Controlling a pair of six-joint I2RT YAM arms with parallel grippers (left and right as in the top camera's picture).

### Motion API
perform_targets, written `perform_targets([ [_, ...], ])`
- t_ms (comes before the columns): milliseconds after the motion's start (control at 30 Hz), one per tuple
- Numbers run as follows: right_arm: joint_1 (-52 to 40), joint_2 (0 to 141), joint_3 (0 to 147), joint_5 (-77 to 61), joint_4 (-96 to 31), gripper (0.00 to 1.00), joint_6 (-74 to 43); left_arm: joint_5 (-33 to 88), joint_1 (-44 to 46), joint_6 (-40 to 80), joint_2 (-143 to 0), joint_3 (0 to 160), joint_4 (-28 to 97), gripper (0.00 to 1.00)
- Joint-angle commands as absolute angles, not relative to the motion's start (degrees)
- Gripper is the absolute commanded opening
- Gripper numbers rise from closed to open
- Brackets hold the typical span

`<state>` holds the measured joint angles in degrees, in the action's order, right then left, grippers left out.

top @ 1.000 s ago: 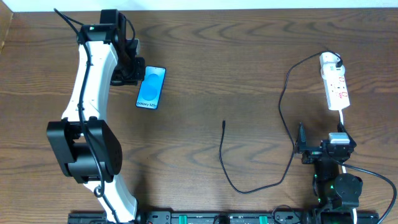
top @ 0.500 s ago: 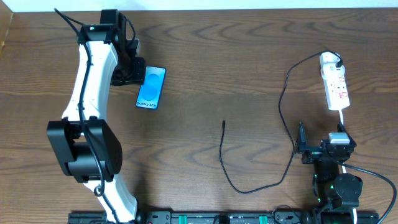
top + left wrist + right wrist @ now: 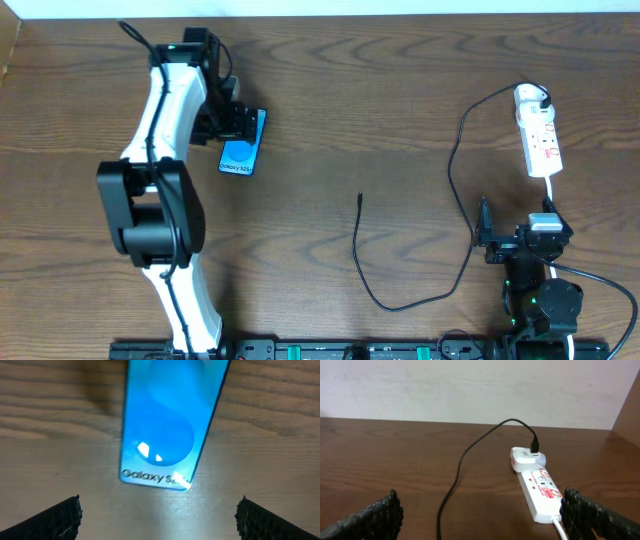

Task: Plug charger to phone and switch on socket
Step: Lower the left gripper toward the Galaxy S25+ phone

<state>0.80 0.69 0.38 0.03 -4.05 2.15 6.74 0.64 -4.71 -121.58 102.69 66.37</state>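
Phone (image 3: 243,157) at about 10 o'clock on the table (image 3: 330,80), flat, blue screen up, long axis roughly 12 to 6, "Galaxy" end toward 6. Left gripper (image 3: 161,520) above its 12 o'clock half in the overhead view, jaws spread wide, nothing held, fingertips (image 3: 55,520) clear of the phone's edges in the wrist view. Charger (image 3: 356,245) not yet plugged in: connector tip (image 3: 360,198) loose near table centre, at 4 o'clock from the phone and well apart; cable looping toward 6, then up the 3 o'clock side to the white adapter (image 3: 530,97) on the socket (image 3: 540,130) at 2 o'clock. Right gripper (image 3: 480,520) just at 6 o'clock of the socket, jaws wide, empty. Judged stage: phone in place, plugging not begun, switch (image 3: 546,491) untouched, on or off impossible to tell. Next move, likely: left gripper down to the phone's 12 o'clock half, then a level carry of the tip to the phone's 6 o'clock edge; port itself not visible. In the way: slack cable loop beside the right gripper, left arm (image 3: 165,110) over the phone. Only bare wood between tip and phone.
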Motion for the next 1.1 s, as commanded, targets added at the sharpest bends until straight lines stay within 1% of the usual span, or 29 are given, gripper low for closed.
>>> perform_targets([
  [0,1.1,0.4,0.3,0.5,-4.3,0.99,2.6,6.9,1.5,-4.4,-124.6,104.2,66.5,0.98],
  [300,1.1,0.4,0.3,0.5,-4.3,0.99,2.6,6.8,1.5,-4.8,-128.3,107.8,66.3,0.98],
  [667,1.1,0.4,0.3,0.5,-4.3,0.99,2.7,6.8,1.5,-5.2,-128.5,107.8,61.4,0.98],
  [1067,1.1,0.4,0.3,0.5,-4.3,0.99,2.6,6.9,1.5,-5.3,-128.5,107.7,59.8,0.98],
])
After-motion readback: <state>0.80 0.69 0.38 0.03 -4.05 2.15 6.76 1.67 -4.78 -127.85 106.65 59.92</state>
